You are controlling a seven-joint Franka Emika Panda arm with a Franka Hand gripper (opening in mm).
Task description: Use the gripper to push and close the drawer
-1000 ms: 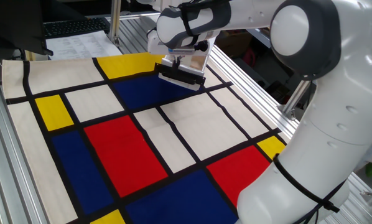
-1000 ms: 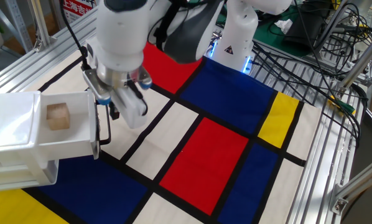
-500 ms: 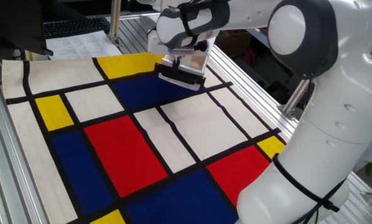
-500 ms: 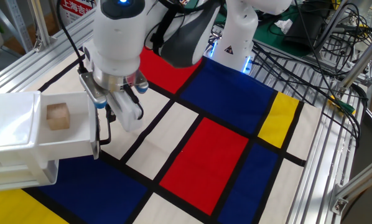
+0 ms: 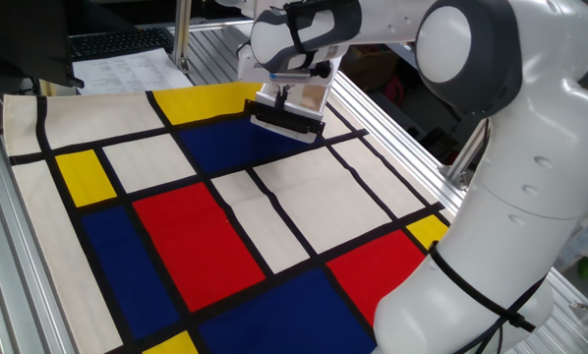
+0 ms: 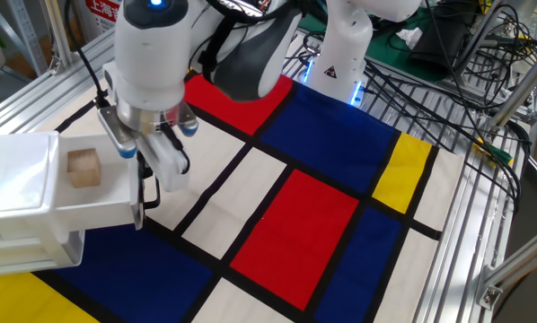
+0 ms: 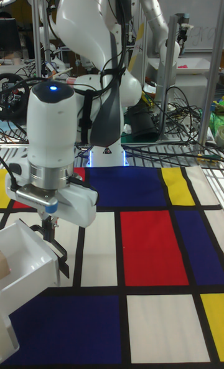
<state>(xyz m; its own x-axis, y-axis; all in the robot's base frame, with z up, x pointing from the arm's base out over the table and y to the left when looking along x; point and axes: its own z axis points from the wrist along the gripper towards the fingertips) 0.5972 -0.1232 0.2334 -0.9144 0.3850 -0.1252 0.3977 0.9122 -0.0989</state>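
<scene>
The drawer [image 6: 57, 193] stands at the edge of the table, on the blue and yellow fields of the colored cloth [image 6: 295, 206]. It is pulled out from its white housing [image 6: 17, 251]. Its long axis runs along the pull direction, and its front with the dark handle [image 6: 143, 193] points toward the middle of the cloth. Inside lies a small wooden block [image 6: 83, 168].

My gripper [image 6: 156, 166] hangs just in front of the drawer front, pointing down, very near the handle. In the tall fixed view my gripper [image 7: 50, 226] is right beside the drawer [image 7: 31, 260]; I cannot tell if it touches the front. My fingers are dark and mostly hidden under my white body, but they are shut.

In the one fixed view my arm covers much of the drawer [image 5: 286, 120]; its front and part of its inside show. The housing is cut off at the picture edge in the other fixed view.
</scene>
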